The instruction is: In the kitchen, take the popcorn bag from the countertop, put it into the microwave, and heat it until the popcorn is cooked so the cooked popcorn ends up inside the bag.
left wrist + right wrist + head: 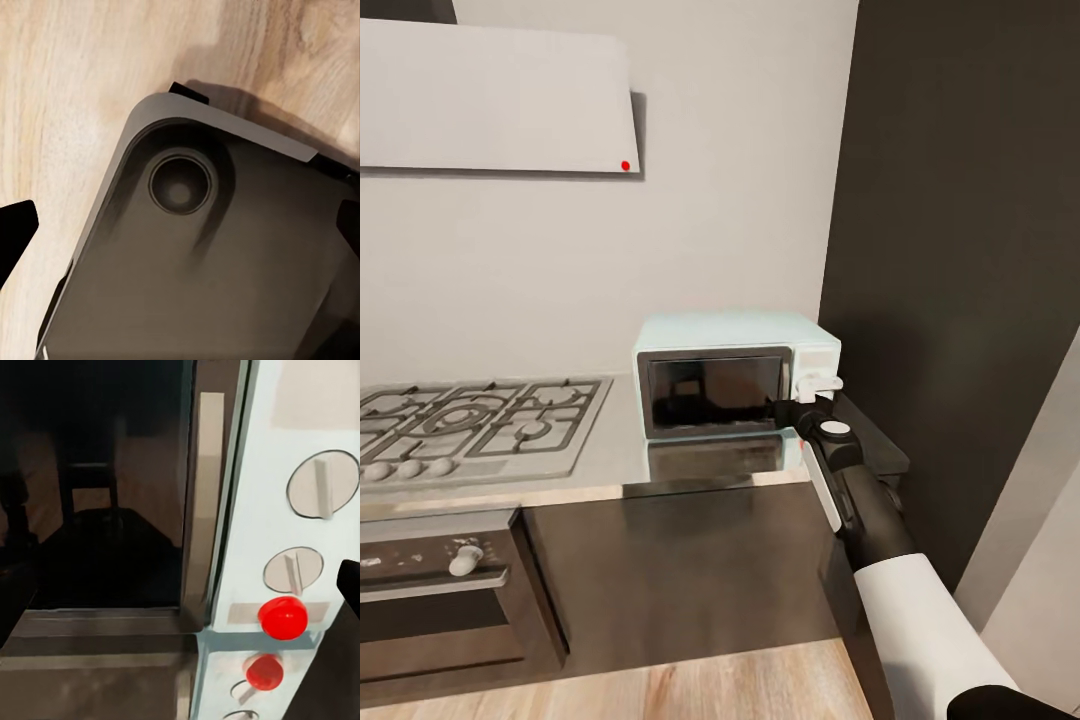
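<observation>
Microwave [736,385] at the countertop's [610,455] right end, door shut — right gripper [796,409] at its front right corner.

Seen from the right wrist: door edge [206,510], two knobs [322,484] and red button [283,617] close ahead, one dark fingertip [349,583] beside the panel; spread or clenched — cannot tell. Hob [475,420] close by at the counter's left, bare worktop between. Dark tall cabinet [960,250] crowding the right side.

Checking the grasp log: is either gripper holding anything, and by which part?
Nothing visibly held. The right gripper is at the microwave door edge; fingers spread in its wrist view.
</observation>
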`<state>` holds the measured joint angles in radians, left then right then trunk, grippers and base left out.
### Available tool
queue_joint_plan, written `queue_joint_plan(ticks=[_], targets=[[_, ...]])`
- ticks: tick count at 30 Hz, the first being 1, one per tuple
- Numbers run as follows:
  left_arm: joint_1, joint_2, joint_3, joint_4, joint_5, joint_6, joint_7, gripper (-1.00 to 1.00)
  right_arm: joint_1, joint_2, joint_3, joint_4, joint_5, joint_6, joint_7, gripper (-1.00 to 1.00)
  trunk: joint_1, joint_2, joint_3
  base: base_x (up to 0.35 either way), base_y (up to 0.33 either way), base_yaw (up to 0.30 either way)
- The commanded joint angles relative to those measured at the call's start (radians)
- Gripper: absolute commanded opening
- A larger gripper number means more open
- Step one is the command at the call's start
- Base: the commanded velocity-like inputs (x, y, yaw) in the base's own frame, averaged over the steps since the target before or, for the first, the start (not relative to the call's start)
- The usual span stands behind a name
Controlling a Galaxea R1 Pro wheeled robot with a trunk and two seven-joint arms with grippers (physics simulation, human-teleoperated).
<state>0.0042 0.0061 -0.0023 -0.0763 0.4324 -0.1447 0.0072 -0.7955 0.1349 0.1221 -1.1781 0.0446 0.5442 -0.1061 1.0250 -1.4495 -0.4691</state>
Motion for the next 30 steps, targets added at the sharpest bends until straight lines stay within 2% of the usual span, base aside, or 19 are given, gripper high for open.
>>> queue_joint_plan(ticks=[1, 10, 14, 22, 30], targets=[[0.0, 0.0, -0.001, -0.001, 0.003, -0.001, 0.001, 1.0, -0.001, 0.0, 0.001, 0.0, 0.002, 0.006, -0.004, 1.0, 0.0, 0.0, -0.001, 0.008, 0.0, 0.0], [0.0, 0.0, -0.001, -0.002, 0.003, -0.001, 0.001, 1.0, -0.001, 0.004, -0.004, 0.023, -0.006, -0.032, -0.005, 1.0, 0.0, 0.0, -0.001, 0.001, 0.0, 0.0], [0.0, 0.0, -0.001, -0.002, 0.003, -0.001, 0.001, 1.0, -0.001, 0.006, -0.005, 0.058, -0.008, -0.072, -0.007, 1.0, 0.0, 0.0, -0.001, 0.0, 0.0, 0.0], [0.0, 0.0, 0.005, -0.002, 0.01, -0.002, 0.002, 1.0, -0.001, 0.005, -0.006, 0.061, -0.009, -0.082, -0.009, 1.0, 0.0, 0.0, -0.001, 0.001, 0.0, 0.0], [0.0, 0.0, 0.0, -0.002, 0.008, -0.001, 0.001, 1.0, -0.001, 0.004, -0.006, 0.061, -0.009, -0.082, -0.009, 1.0, 0.0, 0.0, -0.001, 0.218, 0.0, 0.0]])
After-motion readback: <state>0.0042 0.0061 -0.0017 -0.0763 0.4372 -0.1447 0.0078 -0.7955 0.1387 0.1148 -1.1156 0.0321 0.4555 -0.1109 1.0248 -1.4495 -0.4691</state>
